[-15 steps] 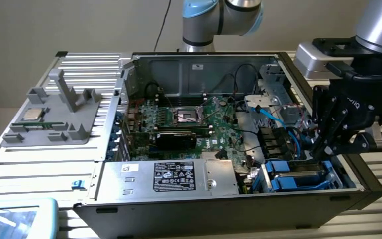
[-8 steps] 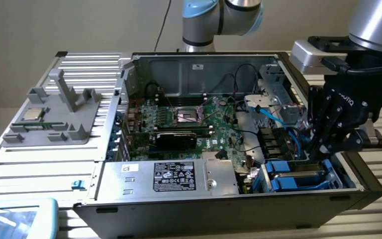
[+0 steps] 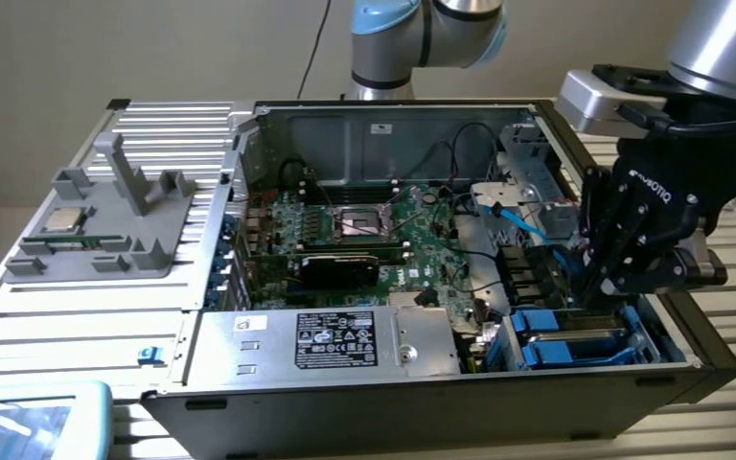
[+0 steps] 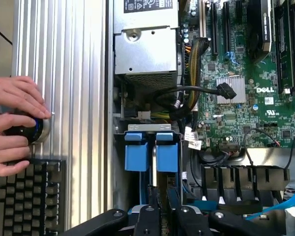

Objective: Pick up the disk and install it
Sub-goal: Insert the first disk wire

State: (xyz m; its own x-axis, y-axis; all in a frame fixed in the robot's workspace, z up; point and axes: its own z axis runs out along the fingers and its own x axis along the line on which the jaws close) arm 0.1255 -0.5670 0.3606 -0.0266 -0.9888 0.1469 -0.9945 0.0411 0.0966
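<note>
- Ribbed metal table [image 3: 74, 326] carries an open computer case [image 3: 675, 369], laid on its side with the cover off.
- At the near edge inside the case sits a silver box [image 3: 342, 340] with a black label. The drive bay is just to the exterior view's right of it.
- The disk [image 3: 570, 343] sits down in that bay. Its blue rails [image 4: 137, 152] show plainly from the wrist.
- The gripper [image 3: 594, 287] reaches into the bay right over the disk, jaws drawn nearly together on what looks like its right end in the exterior view.
- By its metal body I judge the disk to be stiff, heavy for its size and easily hurt by knocks. The bare metal faces would be slippery. The thin side edges or the plastic rails look like the safer hold, with the disk kept square so it does not jam.
- Further back lies the green circuit board [image 3: 394, 230], with loose cables beside it.
- Out on the table, a person's hands [image 4: 14, 128] rest on a round knob [image 4: 28, 129] next to a keyboard [image 4: 29, 196].
</note>
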